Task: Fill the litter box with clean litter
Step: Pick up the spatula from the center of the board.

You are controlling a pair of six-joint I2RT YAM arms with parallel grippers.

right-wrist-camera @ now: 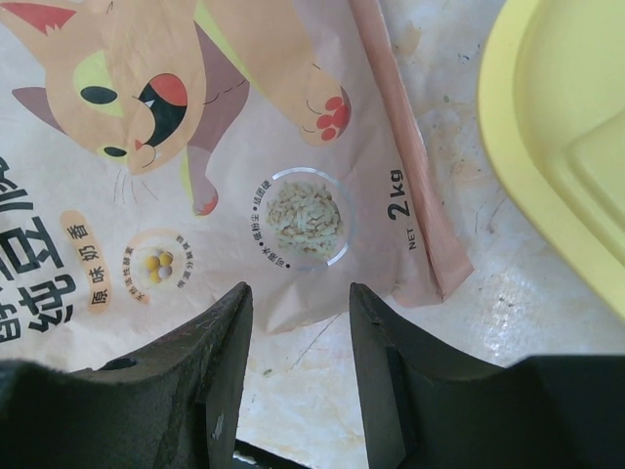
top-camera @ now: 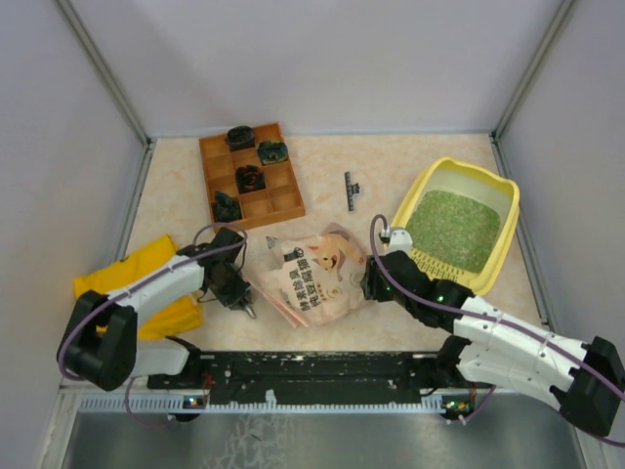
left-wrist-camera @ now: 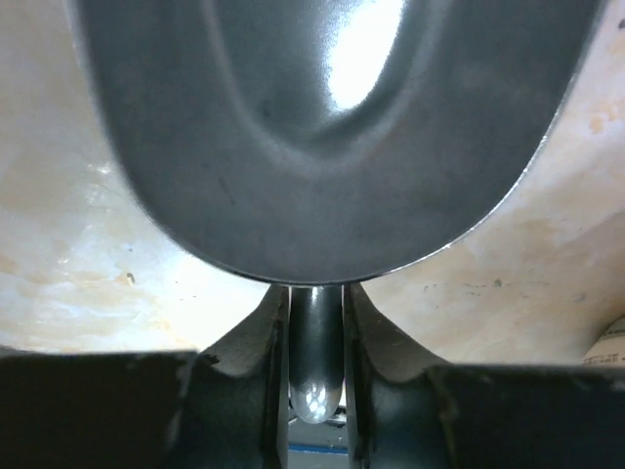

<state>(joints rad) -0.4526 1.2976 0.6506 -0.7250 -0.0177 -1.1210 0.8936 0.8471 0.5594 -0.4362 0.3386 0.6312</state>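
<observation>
The yellow litter box (top-camera: 501, 237) sits at the right of the table and holds a bed of green clean litter (top-camera: 454, 230). Its rim (right-wrist-camera: 557, 127) shows at the right edge of the right wrist view. My right gripper (top-camera: 371, 283) (right-wrist-camera: 301, 293) stands open above the right side of the pink litter pouch (top-camera: 317, 274) (right-wrist-camera: 195, 147), with nothing between its fingers. My left gripper (top-camera: 239, 293) (left-wrist-camera: 314, 293) is low on the table left of the pouch. It is shut on the handle of a grey scoop (left-wrist-camera: 332, 127), whose bowl fills the left wrist view.
A brown wooden compartment tray (top-camera: 283, 202) with several dark items stands at the back left. A yellow cloth bag (top-camera: 146, 283) lies under the left arm. A small black piece (top-camera: 351, 191) lies between the tray and the litter box.
</observation>
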